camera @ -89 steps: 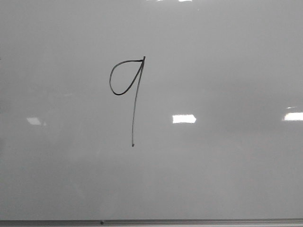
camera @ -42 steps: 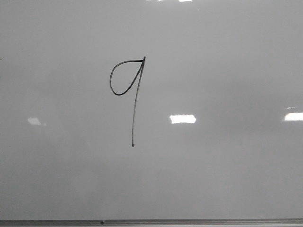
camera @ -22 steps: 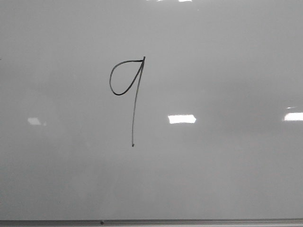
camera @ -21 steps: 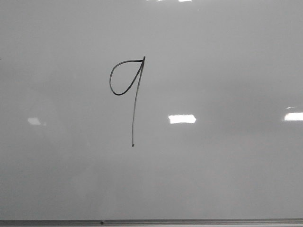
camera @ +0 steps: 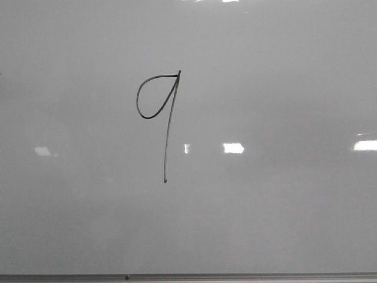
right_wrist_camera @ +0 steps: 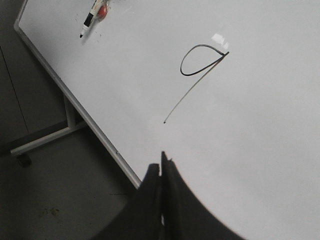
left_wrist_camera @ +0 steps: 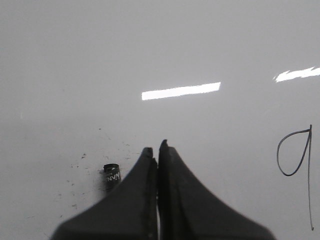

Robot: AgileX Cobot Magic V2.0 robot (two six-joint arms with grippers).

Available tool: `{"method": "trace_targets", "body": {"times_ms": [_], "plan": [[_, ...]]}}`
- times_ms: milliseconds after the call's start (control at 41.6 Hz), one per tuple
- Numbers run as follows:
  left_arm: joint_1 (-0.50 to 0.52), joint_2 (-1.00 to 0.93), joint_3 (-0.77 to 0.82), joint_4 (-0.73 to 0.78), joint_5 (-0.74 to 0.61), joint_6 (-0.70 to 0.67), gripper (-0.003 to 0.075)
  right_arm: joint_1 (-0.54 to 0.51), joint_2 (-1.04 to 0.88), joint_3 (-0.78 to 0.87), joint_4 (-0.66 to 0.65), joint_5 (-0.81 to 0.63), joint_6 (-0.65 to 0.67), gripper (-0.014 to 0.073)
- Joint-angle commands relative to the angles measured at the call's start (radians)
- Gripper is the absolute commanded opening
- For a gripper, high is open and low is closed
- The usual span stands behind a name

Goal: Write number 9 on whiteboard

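Front view: the number 9 is standing complete on the whiteboard, a closed loop with a long, slightly slanted tail, left of centre. No arm is showing here. Judged from this, the writing step is done and the task is sitting at its closing stage; the next move calls only for keeping both arms clear of the ink so nothing is smudging it.

Left wrist view: the left gripper is hanging over the board with its fingers pressed together and nothing pinched between them. A small black cap-like cylinder is lying on the board just beside the fingers, among fine ink specks. The digit is sitting well apart from this gripper.

Right wrist view: the right gripper is likewise showing its fingers pressed together and holding nothing, near the board's frame edge. A marker is lying at the far corner of the board, untouched.
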Motion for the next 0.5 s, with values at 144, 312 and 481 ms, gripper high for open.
{"method": "trace_targets", "body": {"times_ms": [144, 312, 481], "plan": [[-0.002, -0.083, 0.055, 0.431, -0.087, -0.442, -0.0019, -0.007, 0.002, -0.024, 0.048, -0.039, -0.003, -0.0069], [-0.002, -0.240, 0.204, 0.644, -0.149, -0.636, -0.0019, -0.007, 0.002, -0.024, 0.048, -0.039, -0.003, -0.0069], [0.006, -0.423, 0.362, 0.642, -0.175, -0.636, -0.0019, -0.007, 0.002, -0.024, 0.048, -0.039, -0.003, -0.0069]]}}
